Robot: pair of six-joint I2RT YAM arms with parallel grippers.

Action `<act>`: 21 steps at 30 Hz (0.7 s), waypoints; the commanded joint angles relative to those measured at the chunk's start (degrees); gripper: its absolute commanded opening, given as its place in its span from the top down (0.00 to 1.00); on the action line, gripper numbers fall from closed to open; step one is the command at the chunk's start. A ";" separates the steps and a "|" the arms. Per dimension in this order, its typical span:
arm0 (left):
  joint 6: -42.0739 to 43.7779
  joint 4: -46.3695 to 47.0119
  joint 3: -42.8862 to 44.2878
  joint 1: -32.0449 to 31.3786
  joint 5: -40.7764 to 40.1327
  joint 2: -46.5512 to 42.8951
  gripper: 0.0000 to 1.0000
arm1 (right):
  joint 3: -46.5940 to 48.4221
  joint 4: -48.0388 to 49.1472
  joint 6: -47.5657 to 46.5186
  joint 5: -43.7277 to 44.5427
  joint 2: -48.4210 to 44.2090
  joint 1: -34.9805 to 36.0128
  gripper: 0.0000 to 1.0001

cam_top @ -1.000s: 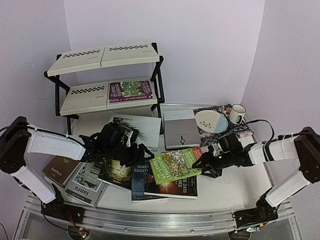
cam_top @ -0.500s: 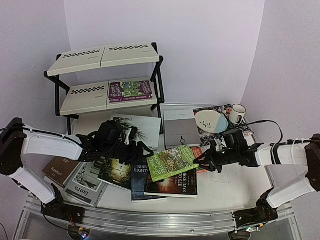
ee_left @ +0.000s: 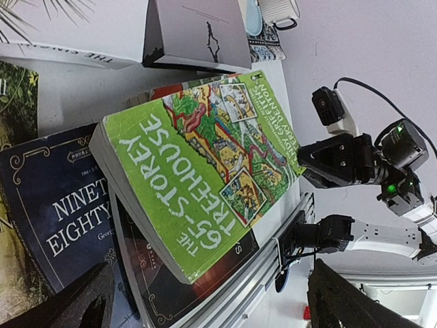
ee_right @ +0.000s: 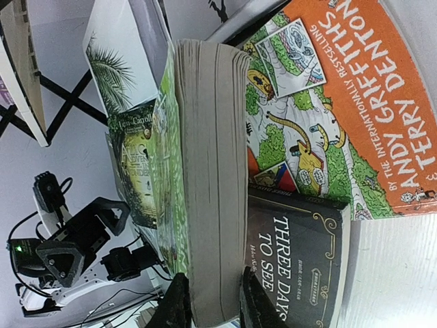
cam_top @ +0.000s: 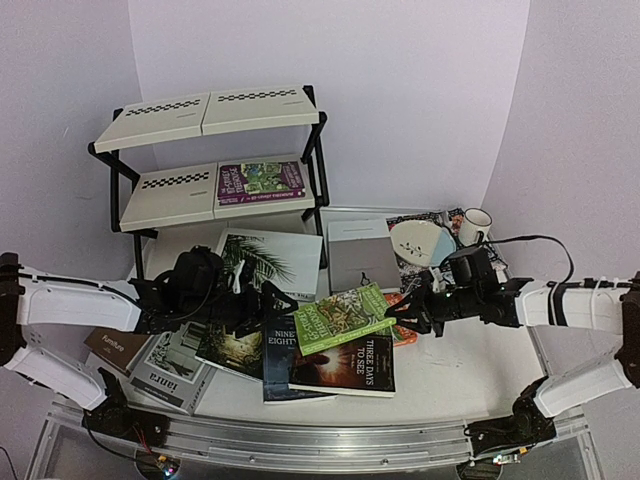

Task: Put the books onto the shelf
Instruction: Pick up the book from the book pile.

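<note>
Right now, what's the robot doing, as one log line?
right gripper: shut on green cartoon Treehouse paperback | left gripper: open beside it | black-framed shelf: one purple book

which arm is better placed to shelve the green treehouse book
Right: the right gripper is shut on the page edge of the green book, holding it tilted over the pile. The left gripper is open and empty.

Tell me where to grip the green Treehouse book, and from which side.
Grip the green Treehouse book at its page edge, the right-hand end, coming from the right with one finger above the covers and one below. That end is lifted off the orange book, leaving room beneath; the right gripper grips there.
</note>
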 commanded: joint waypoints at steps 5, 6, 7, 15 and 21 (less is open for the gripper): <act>-11.66 11.30 -3.12 -0.08 4.61 -3.70 0.00 | 5.52 5.95 4.98 0.78 -7.19 0.38 1.00; -12.61 11.62 -3.28 0.04 4.47 -4.57 0.00 | 6.03 5.82 5.04 0.83 -7.41 0.39 1.00; -13.79 11.99 -3.41 0.15 4.44 -5.27 0.00 | 6.51 5.85 5.15 0.87 -7.59 0.41 1.00; -22.96 15.99 -7.19 2.22 2.80 -11.02 0.00 | 11.10 5.51 5.12 2.09 -8.95 0.40 1.00; -29.39 23.64 -11.03 3.91 3.49 -9.64 0.00 | 11.41 5.25 5.66 2.82 -10.51 0.49 1.00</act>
